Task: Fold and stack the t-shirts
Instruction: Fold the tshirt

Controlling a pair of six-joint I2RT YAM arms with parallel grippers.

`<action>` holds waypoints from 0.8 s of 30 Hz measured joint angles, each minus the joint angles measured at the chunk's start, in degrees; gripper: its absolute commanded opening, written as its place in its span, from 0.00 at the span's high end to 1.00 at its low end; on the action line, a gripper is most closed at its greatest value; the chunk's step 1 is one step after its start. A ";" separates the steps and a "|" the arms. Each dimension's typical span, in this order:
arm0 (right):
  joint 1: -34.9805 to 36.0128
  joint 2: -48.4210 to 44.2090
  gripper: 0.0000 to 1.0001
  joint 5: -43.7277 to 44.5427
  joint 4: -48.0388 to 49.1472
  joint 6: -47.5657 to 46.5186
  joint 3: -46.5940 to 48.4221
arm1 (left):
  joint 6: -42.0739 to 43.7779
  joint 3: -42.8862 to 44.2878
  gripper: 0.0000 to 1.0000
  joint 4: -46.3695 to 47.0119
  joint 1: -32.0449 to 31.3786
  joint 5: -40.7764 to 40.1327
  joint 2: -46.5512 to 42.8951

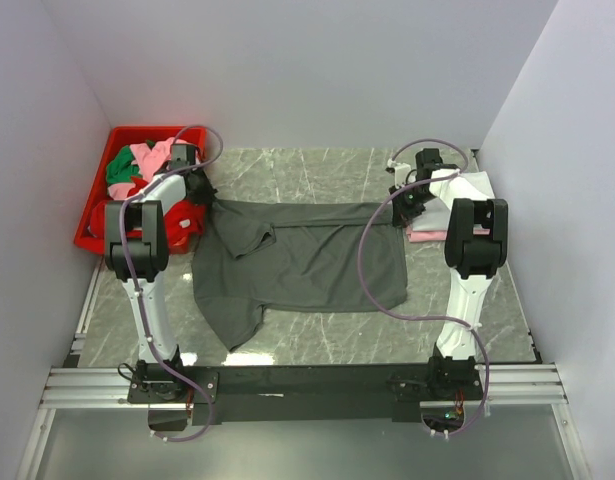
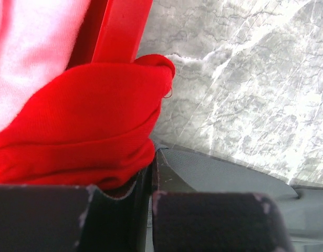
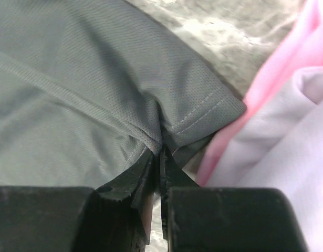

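The large dark grey t-shirt (image 1: pixel 307 255) lies spread across the middle of the marble table, with one sleeve folded over its left part. My left gripper (image 1: pixel 200 190) is shut on its far left corner, right beside the red bin. In the left wrist view the closed gripper (image 2: pixel 150 157) pinches the grey cloth (image 2: pixel 229 173), and a red t-shirt (image 2: pixel 87 115) bulges over it. My right gripper (image 1: pixel 407 200) is shut on the far right corner. In the right wrist view that gripper (image 3: pixel 160 149) bites the grey t-shirt's (image 3: pixel 72 79) stitched hem.
The red bin (image 1: pixel 97 210) at the far left holds green (image 1: pixel 122 165), pink (image 1: pixel 147 155) and red (image 1: pixel 182 215) t-shirts. A pink t-shirt (image 1: pixel 427 236) lies at the right, under my right arm. Beside the right jaws, pink (image 3: pixel 271 79) and white (image 3: pixel 287 147) cloth lie close. White walls enclose the table.
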 measured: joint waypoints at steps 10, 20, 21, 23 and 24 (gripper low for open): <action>0.00 -0.13 0.87 3.91 -0.28 -1.68 -0.02 | 0.00 1.77 0.93 -1.75 0.87 1.97 0.74; 0.00 -2.73 0.54 3.08 -3.02 -5.95 -1.07 | 0.09 4.63 0.69 -2.73 1.40 5.07 1.99; 0.02 -3.43 0.53 2.71 -3.39 -6.32 -1.16 | 0.09 4.70 0.66 -2.58 1.42 5.73 1.92; 0.13 -5.29 0.52 1.64 -4.22 -7.13 -1.64 | 0.02 4.79 0.58 -2.29 1.44 6.75 1.75; 0.17 -6.40 0.52 1.18 -4.76 -7.52 -1.88 | 0.00 4.79 0.55 -2.03 1.44 7.37 1.44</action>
